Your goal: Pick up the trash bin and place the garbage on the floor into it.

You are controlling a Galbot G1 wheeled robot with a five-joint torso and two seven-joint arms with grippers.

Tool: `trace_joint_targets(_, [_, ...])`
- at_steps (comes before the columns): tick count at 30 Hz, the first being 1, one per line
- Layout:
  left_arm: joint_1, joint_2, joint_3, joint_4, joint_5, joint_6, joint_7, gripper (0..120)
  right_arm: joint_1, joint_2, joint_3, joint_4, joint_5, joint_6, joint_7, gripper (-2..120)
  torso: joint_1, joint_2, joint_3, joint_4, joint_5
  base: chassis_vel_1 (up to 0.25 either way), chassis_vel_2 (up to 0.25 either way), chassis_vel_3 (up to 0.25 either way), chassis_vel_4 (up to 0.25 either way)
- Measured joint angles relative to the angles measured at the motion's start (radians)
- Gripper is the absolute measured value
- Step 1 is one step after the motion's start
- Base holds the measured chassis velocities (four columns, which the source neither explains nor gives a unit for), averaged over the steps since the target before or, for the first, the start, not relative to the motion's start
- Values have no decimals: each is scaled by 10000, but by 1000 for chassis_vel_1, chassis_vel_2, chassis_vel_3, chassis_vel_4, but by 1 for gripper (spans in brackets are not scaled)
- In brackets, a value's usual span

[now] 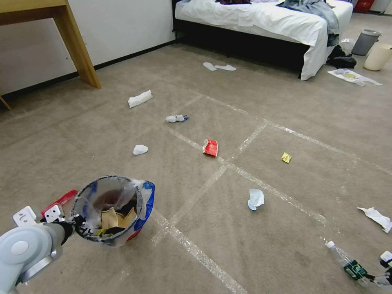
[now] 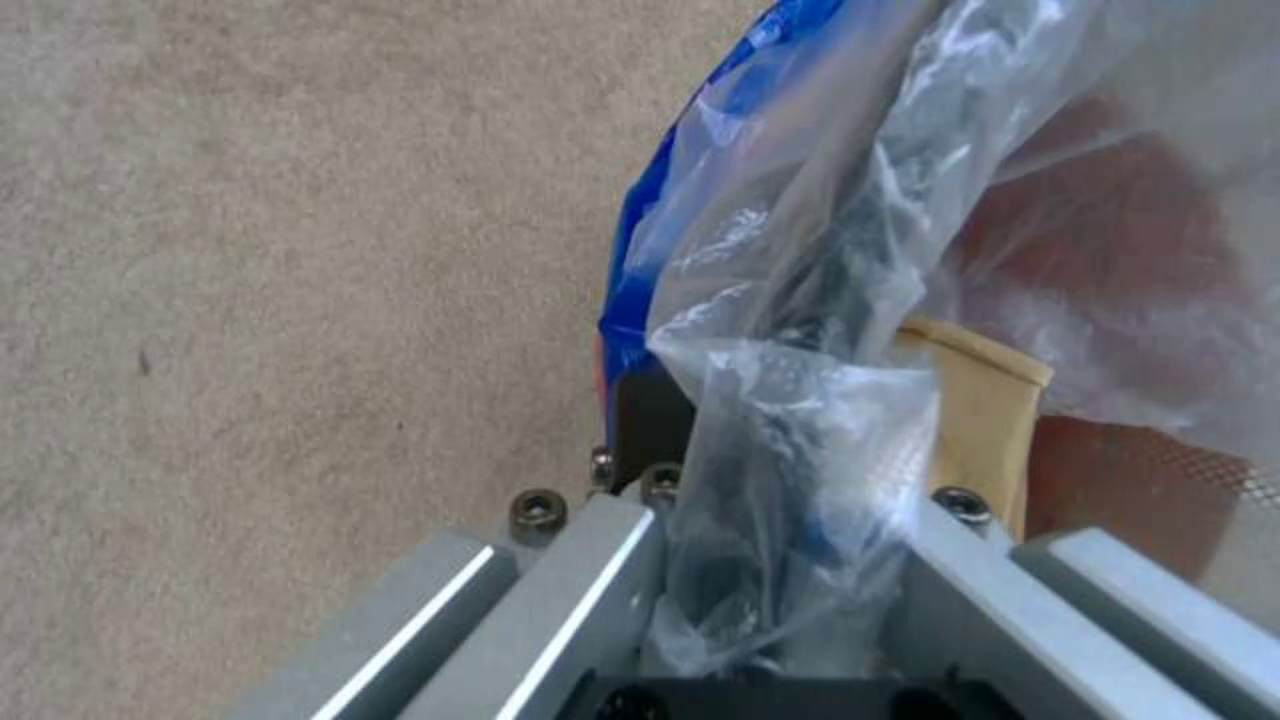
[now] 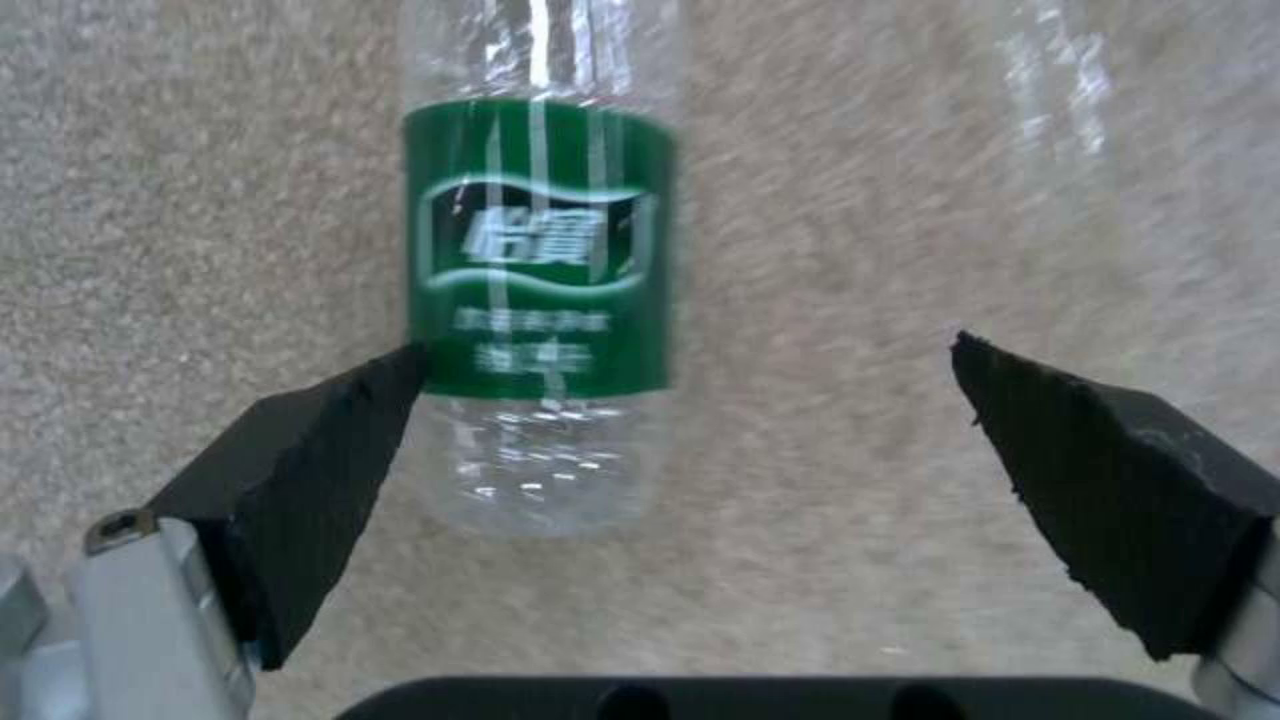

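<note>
The trash bin point(image 1: 108, 210), round with a dark rim and a clear blue-edged liner, hangs above the carpet at lower left. My left gripper point(image 1: 76, 222) is shut on its near rim; the left wrist view shows the gripper point(image 2: 780, 500) clamped on rim and liner point(image 2: 800, 300). Brown paper lies inside the bin. Garbage dots the floor: white tissues point(image 1: 140, 98) point(image 1: 140, 149), a red wrapper point(image 1: 210, 147), a yellow scrap point(image 1: 286, 157), a pale tissue point(image 1: 256, 199). At lower right my right gripper point(image 1: 386, 271) point(image 3: 690, 345) is open around a clear green-labelled bottle point(image 3: 540, 250) point(image 1: 349, 263), which lies near one finger.
A wooden table leg point(image 1: 77, 49) stands at far left and a bed point(image 1: 265, 20) at the back. A grey bin point(image 1: 365, 41), a cream bucket point(image 1: 377, 56) and a flat plastic bag point(image 1: 353, 76) sit far right. White slippers point(image 1: 218, 66) lie near the bed. Tape lines cross the carpet.
</note>
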State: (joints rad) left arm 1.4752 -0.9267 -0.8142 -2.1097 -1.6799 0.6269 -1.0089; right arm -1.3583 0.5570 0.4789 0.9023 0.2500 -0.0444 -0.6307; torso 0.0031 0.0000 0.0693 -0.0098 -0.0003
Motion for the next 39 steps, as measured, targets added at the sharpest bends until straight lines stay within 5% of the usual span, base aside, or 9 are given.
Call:
trace_joint_targets(31, [26, -108, 69, 256, 240, -3, 210, 0, 2007, 1021, -1689, -1254, 778, -521, 1153, 99, 0, -1, 0, 1, 2, 0, 0, 0, 0])
trace_joint_targets(39, [13, -201, 129, 248, 345, -3, 223, 0, 1940, 1050, -1691, -1072, 1185, -682, 1159, 70, 0, 1, -1, -8, -7, 0, 0, 0, 0])
